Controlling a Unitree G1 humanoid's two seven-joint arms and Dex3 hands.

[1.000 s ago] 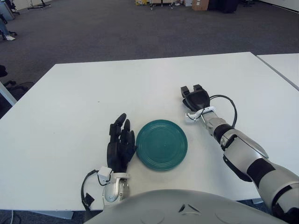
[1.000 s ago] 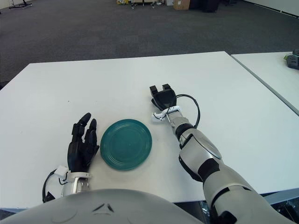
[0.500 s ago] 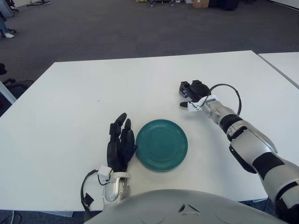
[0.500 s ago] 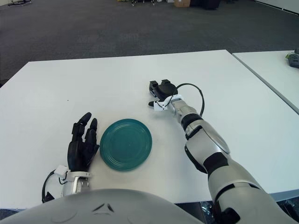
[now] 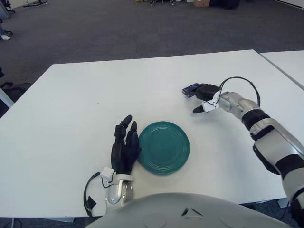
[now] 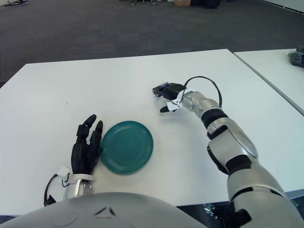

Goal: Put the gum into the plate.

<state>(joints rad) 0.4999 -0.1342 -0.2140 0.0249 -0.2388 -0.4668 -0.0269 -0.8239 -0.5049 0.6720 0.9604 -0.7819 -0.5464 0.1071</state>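
The gum is a small blue pack that sticks out to the left from under the fingers of my right hand. That hand is behind and to the right of the green plate and is turned on its side. Its fingers are curled over the pack and its thumb points down below it. I cannot tell whether the pack touches the table. The plate lies empty near the front of the table. My left hand shows just left of the plate with its fingers stretched out, holding nothing.
A second white table stands at the right with a narrow gap between the two. A black cable loops above my right wrist. Dark carpet lies beyond the far edge of the table.
My right hand, palm down over the gum before, has rolled onto its side and drawn to the right. The blue pack now shows at its fingers. The left hand and plate stayed put.
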